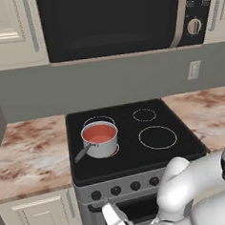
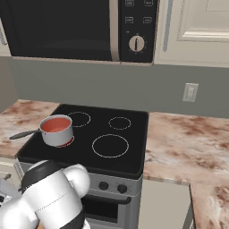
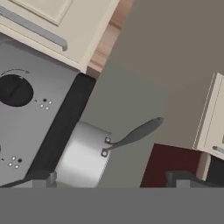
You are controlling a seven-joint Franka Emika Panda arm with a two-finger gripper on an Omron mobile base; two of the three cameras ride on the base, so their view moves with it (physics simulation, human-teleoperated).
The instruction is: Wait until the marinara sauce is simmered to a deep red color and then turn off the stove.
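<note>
Sauce sits in the saucepan on the stove, beyond the jaws, spread empty.

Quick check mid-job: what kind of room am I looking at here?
A home kitchen, by the look of it: a stove with a saucepan on it, a microwave above, and marbled counters over cream cabinets.

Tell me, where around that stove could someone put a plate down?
Bare marble counter left of the stove, and more counter to its right. On the cooktop, only the saucepan of marinara sauce crowds the front-left ring.
</note>
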